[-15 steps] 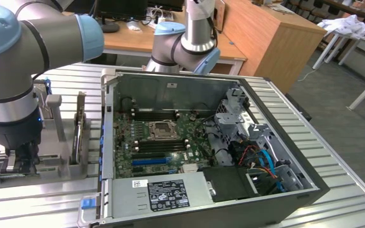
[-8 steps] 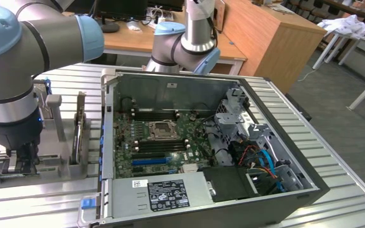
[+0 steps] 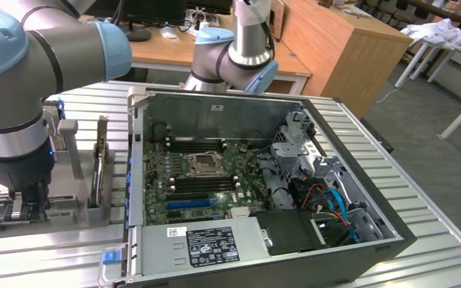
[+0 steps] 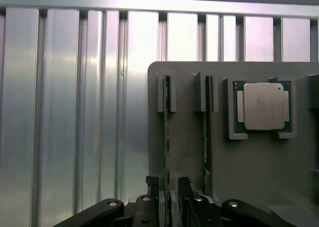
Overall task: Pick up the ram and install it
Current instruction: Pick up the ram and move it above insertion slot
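1. the gripper (image 4: 168,184) is hanging released over the grey holder (image 4: 187,147), its fingers (image 4: 153,184) standing on either side of the ram (image 4: 167,127) with small gaps showing.
2. the ram is standing on edge in a holder slot, just beside a second stick (image 4: 206,132) and near a square processor chip (image 4: 263,106).
3. the holder is lying on the ribbed metal table (image 4: 65,112), to the exterior view's left of the open computer case (image 3: 206,114).
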Robot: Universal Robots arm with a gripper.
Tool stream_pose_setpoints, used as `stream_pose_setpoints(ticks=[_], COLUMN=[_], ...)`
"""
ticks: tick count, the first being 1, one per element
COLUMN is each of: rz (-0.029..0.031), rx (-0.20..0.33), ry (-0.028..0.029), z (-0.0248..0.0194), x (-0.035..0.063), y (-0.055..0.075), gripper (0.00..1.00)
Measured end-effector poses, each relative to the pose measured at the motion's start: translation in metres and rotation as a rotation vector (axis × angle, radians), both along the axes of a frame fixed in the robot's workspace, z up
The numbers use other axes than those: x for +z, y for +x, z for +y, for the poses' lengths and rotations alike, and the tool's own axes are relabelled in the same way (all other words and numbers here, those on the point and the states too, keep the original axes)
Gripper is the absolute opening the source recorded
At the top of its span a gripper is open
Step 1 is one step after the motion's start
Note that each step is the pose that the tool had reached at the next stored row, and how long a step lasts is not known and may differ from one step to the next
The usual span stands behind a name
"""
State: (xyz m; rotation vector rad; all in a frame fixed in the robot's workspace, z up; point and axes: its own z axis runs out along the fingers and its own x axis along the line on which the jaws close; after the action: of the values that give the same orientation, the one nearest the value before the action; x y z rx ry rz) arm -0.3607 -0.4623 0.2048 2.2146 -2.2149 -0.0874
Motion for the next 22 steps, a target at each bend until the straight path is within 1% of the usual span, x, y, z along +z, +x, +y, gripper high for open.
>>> stream_pose_setpoints(ticks=[3, 11, 16, 17, 22], rz=[0.0004, 0.0001, 0.0000, 0.0001, 0.0000], rx=[0.000, 0.000, 0.000, 0.000, 0.000], ry=[-0.0003, -0.0002, -0.0001, -0.0001, -0.0001], z=[0.0000, 0.0000, 0.0000, 0.0000, 0.0000], x=[-0.0003, -0.0049, -0.0050, -0.0050, -0.0051], y=[-0.0001, 0.0000, 0.0000, 0.0000, 0.0000], gripper=[0.30, 0.30, 0.30, 0.21, 0.21])
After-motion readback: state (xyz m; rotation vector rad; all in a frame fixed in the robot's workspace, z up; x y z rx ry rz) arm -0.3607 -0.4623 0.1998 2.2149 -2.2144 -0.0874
